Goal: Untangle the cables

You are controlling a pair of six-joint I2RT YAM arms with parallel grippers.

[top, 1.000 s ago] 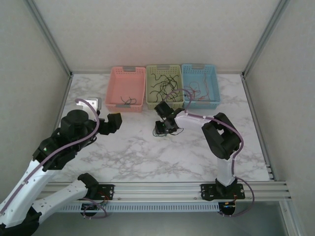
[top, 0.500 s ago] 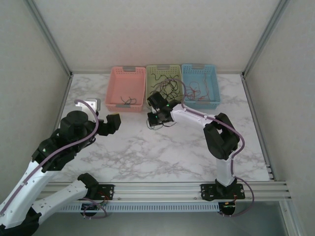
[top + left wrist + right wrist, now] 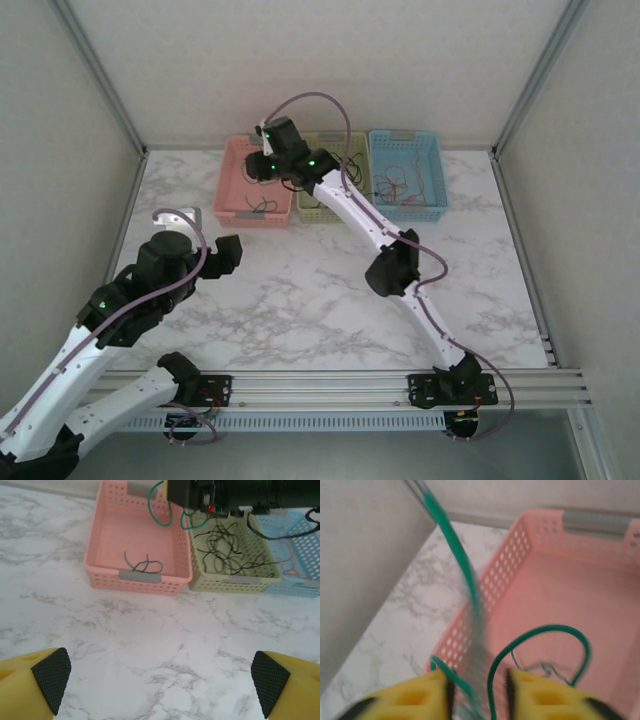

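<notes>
My right gripper (image 3: pixel 262 165) hangs over the pink basket (image 3: pixel 232 208) with its jaws parted. A green cable (image 3: pixel 540 632) loops loosely through the gap between its yellow fingers (image 3: pixel 545 695), blurred with motion. From the left wrist view the same green cable (image 3: pixel 161 510) dangles under the right gripper (image 3: pixel 172 491) above the pink basket (image 3: pixel 100 535), where a dark cable (image 3: pixel 142 566) lies. Black cables (image 3: pixel 225 550) lie in the green basket (image 3: pixel 330 207), red ones (image 3: pixel 290 565) in the blue basket (image 3: pixel 412 207). My left gripper (image 3: pixel 160 680) is open over bare marble.
The three baskets stand side by side against the back wall. A small metal plate (image 3: pixel 190 212) is mounted at the wrist of the left arm. The right arm stretches diagonally across the middle of the table. Frame posts border both sides.
The right arm swung from the table in front of the green basket up and left over the pink basket, carrying the green cable, and its jaws have parted. The left arm barely moved.
</notes>
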